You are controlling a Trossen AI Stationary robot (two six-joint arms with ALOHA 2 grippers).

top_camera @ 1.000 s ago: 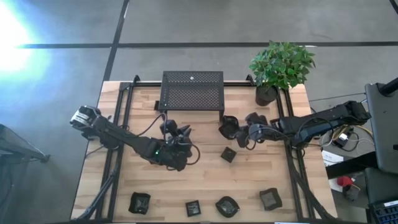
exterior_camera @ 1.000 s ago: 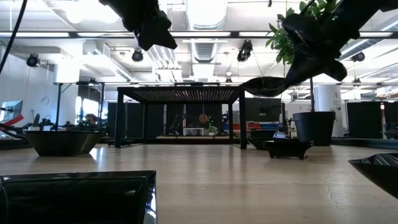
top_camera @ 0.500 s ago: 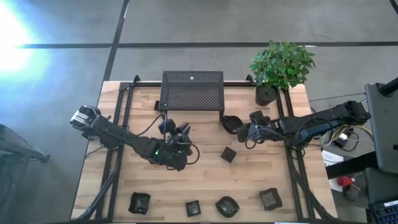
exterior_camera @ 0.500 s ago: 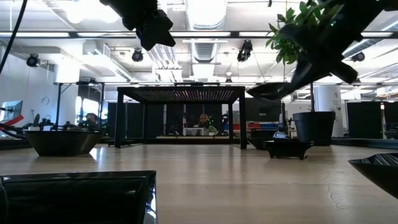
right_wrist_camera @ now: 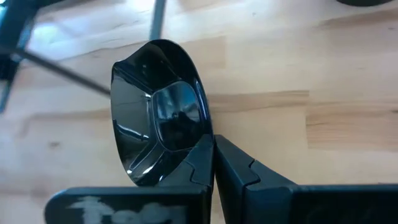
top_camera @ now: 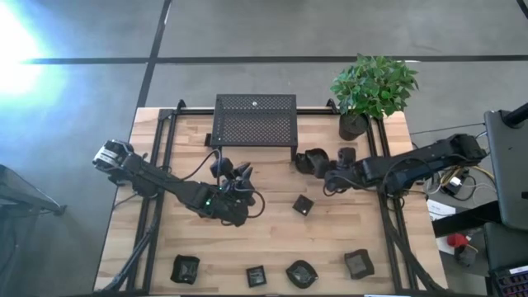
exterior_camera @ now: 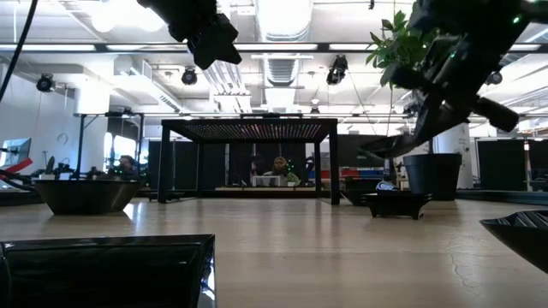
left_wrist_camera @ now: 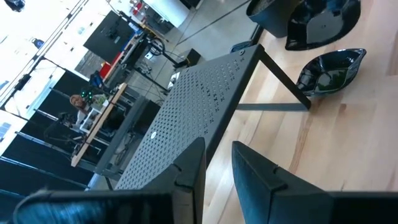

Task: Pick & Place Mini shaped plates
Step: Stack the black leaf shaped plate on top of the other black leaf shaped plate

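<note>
The right gripper (top_camera: 323, 167) is seen over the right half of the table (top_camera: 272, 239), just in front of the black perforated stand's (top_camera: 255, 120) right front corner, and its fingers (right_wrist_camera: 205, 163) are pressed together on the rim of a glossy black mini plate (right_wrist_camera: 159, 118). In the right wrist view the plate is held tilted, its hollow facing the camera, with bare wood beneath it. In the low view this plate (exterior_camera: 385, 147) hangs clear of the tabletop, just under the gripper. A second mini plate (top_camera: 303, 205) lies on the wood a little nearer the front edge than the right gripper, and another dish (exterior_camera: 396, 204) stands on the table below it in the low view.

The left gripper (top_camera: 235, 175) is held near the table's middle, in front of the stand's left leg. Its fingers (left_wrist_camera: 261, 180) stand slightly apart and nothing is seen between them. Beyond them, in the left wrist view, one dish lies past the stand's corner, and the other dish seen there is the plate held up by the right gripper.

Four more plates (top_camera: 301, 273) are lined along the front edge, well apart from both grippers. A potted plant (top_camera: 370, 91) stands behind the right gripper, at the back right corner.

A pale smudged marking on the right wrist housing cannot be read; no other writing is legible.
</note>
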